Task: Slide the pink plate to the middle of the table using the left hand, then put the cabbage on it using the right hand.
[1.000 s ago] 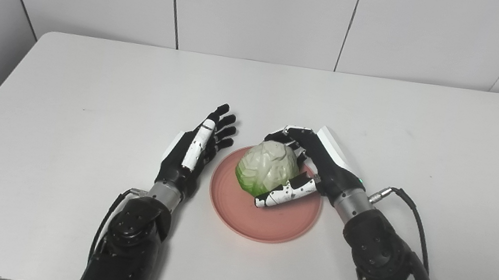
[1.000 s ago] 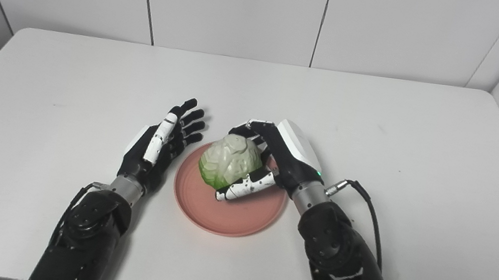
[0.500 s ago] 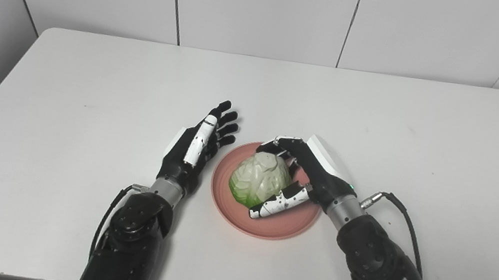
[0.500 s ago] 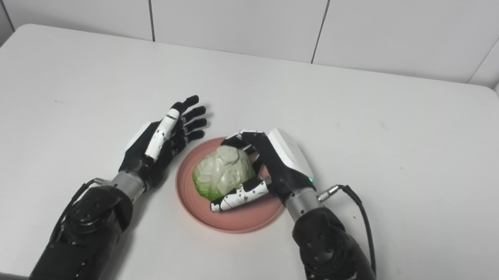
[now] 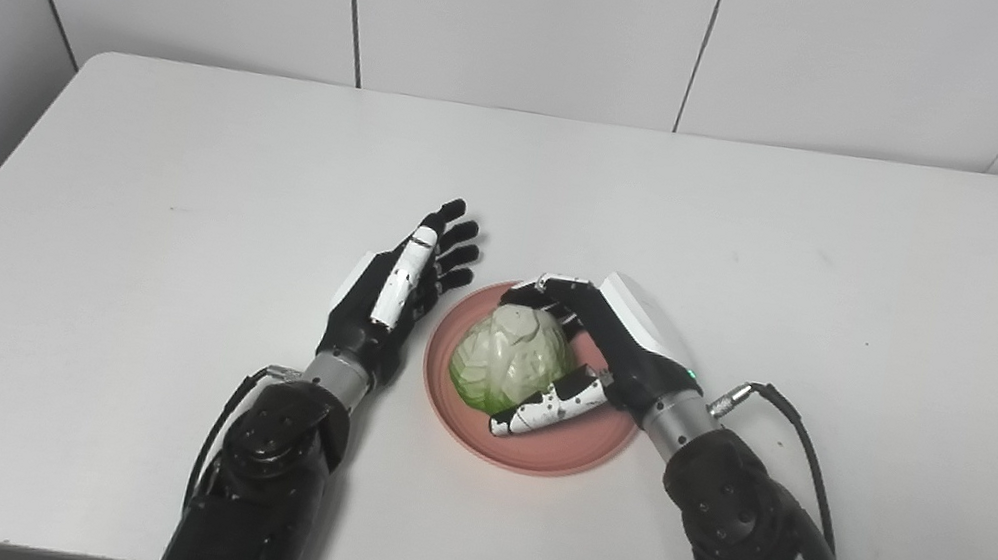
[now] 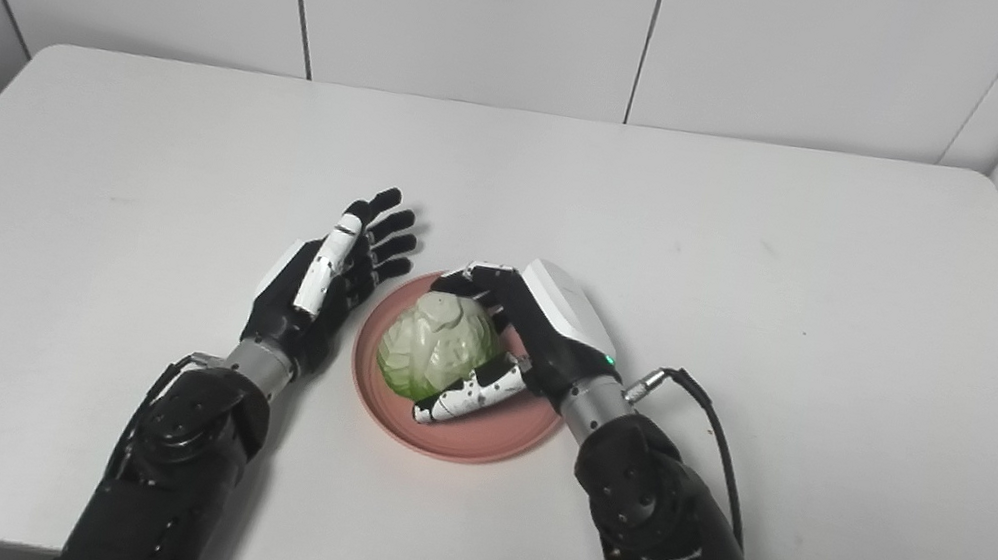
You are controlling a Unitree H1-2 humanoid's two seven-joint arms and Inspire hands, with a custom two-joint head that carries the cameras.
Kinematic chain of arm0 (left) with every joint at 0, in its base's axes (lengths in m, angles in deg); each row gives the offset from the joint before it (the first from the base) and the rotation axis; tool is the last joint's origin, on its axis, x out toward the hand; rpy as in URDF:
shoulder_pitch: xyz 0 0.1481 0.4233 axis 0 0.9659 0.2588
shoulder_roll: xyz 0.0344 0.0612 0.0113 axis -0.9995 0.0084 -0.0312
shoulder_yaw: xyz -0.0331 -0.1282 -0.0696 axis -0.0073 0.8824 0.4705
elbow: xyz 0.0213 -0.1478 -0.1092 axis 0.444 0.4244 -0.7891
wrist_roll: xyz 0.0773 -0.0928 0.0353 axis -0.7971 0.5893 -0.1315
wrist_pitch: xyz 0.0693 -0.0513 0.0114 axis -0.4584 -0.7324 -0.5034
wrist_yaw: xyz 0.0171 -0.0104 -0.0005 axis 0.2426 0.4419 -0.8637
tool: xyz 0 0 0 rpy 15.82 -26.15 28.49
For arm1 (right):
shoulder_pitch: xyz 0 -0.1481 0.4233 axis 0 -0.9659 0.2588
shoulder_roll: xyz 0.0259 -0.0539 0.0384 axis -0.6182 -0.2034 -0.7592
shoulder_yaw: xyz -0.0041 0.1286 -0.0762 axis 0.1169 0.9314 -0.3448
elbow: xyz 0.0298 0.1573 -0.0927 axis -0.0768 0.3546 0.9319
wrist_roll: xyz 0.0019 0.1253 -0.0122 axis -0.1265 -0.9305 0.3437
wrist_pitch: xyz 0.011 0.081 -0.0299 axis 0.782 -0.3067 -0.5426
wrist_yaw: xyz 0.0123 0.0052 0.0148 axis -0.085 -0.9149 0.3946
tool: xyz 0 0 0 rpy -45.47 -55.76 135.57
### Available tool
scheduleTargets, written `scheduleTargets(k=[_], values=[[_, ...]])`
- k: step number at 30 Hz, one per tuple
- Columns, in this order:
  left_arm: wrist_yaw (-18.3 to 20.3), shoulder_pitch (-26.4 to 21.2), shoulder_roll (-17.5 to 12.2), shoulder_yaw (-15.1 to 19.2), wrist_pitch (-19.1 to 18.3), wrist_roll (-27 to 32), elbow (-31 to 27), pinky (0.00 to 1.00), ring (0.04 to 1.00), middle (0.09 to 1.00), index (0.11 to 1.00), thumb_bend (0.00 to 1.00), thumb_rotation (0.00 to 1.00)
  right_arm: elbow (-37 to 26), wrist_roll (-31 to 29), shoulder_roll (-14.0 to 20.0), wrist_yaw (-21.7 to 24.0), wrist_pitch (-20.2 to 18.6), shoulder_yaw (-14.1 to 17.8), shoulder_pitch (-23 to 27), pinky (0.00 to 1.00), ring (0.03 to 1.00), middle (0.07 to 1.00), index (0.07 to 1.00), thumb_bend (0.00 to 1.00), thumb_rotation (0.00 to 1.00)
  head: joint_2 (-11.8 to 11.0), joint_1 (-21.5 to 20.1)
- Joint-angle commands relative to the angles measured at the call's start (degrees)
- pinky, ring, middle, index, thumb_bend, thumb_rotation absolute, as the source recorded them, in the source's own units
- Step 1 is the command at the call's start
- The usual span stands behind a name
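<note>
Your right hand (image 5: 613, 355) has lowered the cabbage (image 5: 511, 358) onto the pink plate (image 5: 567, 449) near the tabletop (image 5: 770, 234) middle, fingers still clasped around it, so only the release remains, while your left hand (image 5: 390, 297) waits beside, fingers spread and empty.

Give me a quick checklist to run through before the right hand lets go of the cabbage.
1. Round pink plate near the table's middle: ok.
2. Pale green cabbage over the plate, inside its rim: ok.
3. Cabbage resting on the plate, not hanging: cannot tell.
4. Right hand wrapped around the cabbage, fingers behind, thumb in front: ok.
5. Left hand open, beside the plate, clear of the cabbage: ok.
6. White table bare around the plate for pulling away: ok.
</note>
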Motion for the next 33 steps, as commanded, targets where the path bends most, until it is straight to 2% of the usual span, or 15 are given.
scheduleTargets(k=[1, 3, 5, 8, 12, 16, 26, 29, 33], values=[[0.67, 0.45, 0.31, -1.0, -2.65, -0.43, 0.39, 0.89, 0.905, 0.922, 0.922, 0.44, 1.0, -1.91, 0.71, 0.64, 1.1, 1.15, 0.01, 2.46, 0.63, 0.731, 0.792, 0.834, 0.87, 0.07, 0.07, 0.03], [0.59, 0.41, 0.36, -0.97, -2.69, -0.43, 0.43, 0.89, 0.904, 0.923, 0.926, 0.44, 1.0, -2.69, 0.88, 1.25, 2.81, 0.3, -0.21, 2.93, 0.69, 0.773, 0.83, 0.886, 0.89, 0.1, 0.05, -0.2], [0.56, 0.4, 0.37, -0.96, -2.77, -0.42, 0.4, 0.89, 0.904, 0.924, 0.93, 0.44, 1.0, -3.36, 1.18, 1.83, 4.43, -0.07, -0.42, 3.29, 0.7, 0.789, 0.847, 0.904, 0.91, 0.12, 0.06, -0.31], [0.55, 0.39, 0.38, -0.91, -2.87, -0.36, 0.4, 0.89, 0.904, 0.924, 0.931, 0.44, 1.0, -4.88, 1.94, 2.23, 6.71, -1.48, -0.56, 3.64, 0.7, 0.796, 0.854, 0.914, 0.93, 0.13, 0.13, -0.21], [0.52, 0.34, 0.37, -0.92, -2.93, -0.4, 0.45, 0.88, 0.905, 0.926, 0.926, 0.44, 1.0, -7.29, 3.59, 2.53, 9.34, -3.8, -0.65, 4.16, 0.67, 0.807, 0.882, 0.944, 0.99, 0.2, -0.02, -0.32], [0.49, 0.32, 0.54, -0.8, -2.63, -0.24, 0.62, 0.88, 0.9, 0.919, 0.915, 0.43, 1.0, -9.97, 4.96, 2.94, 11.67, -5.91, -0.43, 4.84, 0.69, 0.838, 0.901, 0.954, 1.0, 0.23, -0.12, -0.42], [0.53, 0.22, 0.32, -0.76, -2.38, -0.38, 1.22, 0.88, 0.889, 0.908, 0.908, 0.44, 1.0, -18.44, 3.09, 6.07, 17.24, -8.19, 2.94, 7.39, 0.7, 0.86, 0.922, 0.983, 1.0, 0.3, -0.61, -0.78], [0.7, 0.2, 0.21, -0.68, -2.18, -0.23, 1.34, 0.88, 0.89, 0.908, 0.908, 0.44, 1.0, -21.44, 1.74, 6.79, 18.3, -8.57, 4.4, 7.94, 0.71, 0.853, 0.927, 0.983, 1.0, 0.29, -0.75, -0.82], [1.04, 0.39, 0.04, -0.5, -1.98, 0.18, 1.31, 0.89, 0.894, 0.912, 0.91, 0.44, 1.0, -24.67, 0.09, 7.87, 18.58, -8.2, 6.52, 8.4, 0.77, 0.887, 0.944, 0.993, 1.0, 0.29, -1.14, -1.09]])
